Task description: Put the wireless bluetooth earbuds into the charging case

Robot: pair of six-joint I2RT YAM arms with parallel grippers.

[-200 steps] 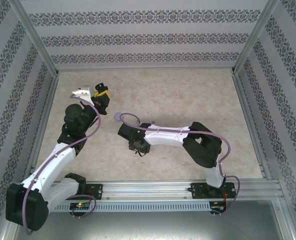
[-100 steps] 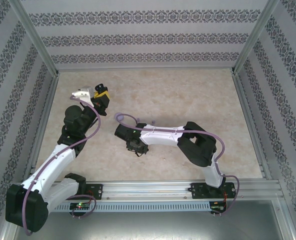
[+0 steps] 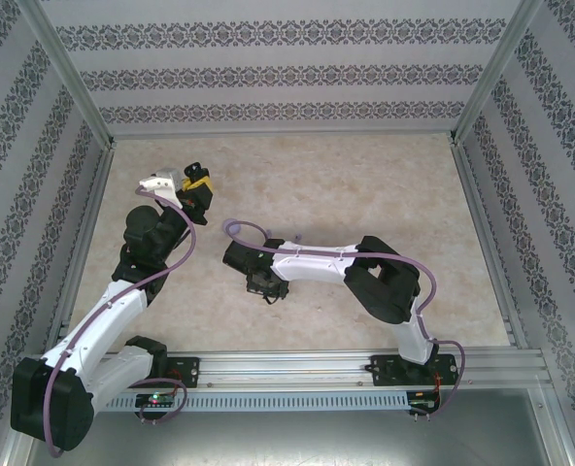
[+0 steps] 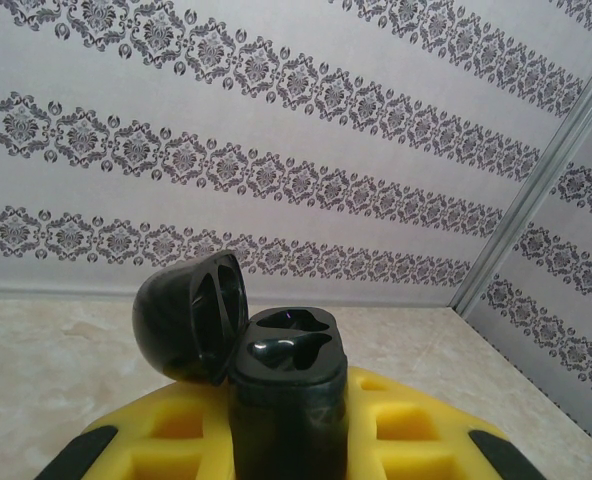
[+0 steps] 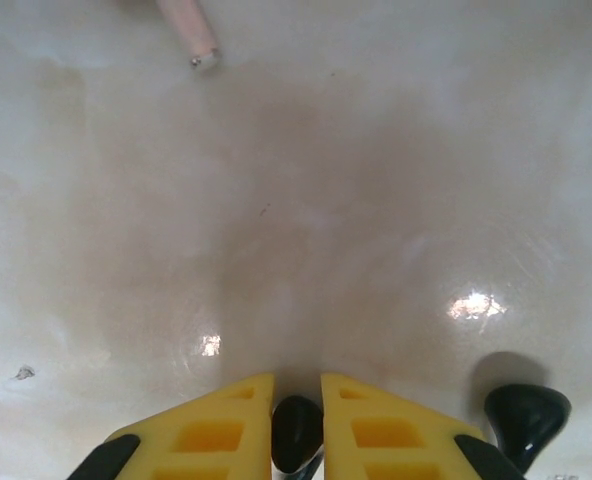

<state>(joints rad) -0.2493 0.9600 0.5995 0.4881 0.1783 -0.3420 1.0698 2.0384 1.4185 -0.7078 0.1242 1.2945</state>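
In the left wrist view a black charging case (image 4: 286,395) stands upright between my yellow fingers (image 4: 416,420), its lid (image 4: 191,315) hinged open to the left. Its two wells look empty. My left gripper (image 3: 199,190) holds it raised at the table's left. My right gripper (image 5: 296,385) is low over the table near the middle (image 3: 265,286), with its yellow fingers part open around a black earbud (image 5: 296,435). A second black earbud (image 5: 526,420) lies on the table just to the right of the fingers. A pale pink earbud's stem (image 5: 188,30) pokes in at the top of the right wrist view, left of centre.
The marble-look tabletop (image 3: 365,194) is walled by patterned panels (image 3: 287,78) on three sides, with metal posts at the corners. A rail (image 3: 297,369) carrying both arm bases runs along the near edge.
The right arm has shifted a little to the left and its fingers have closed in. The left arm holds still with the case.
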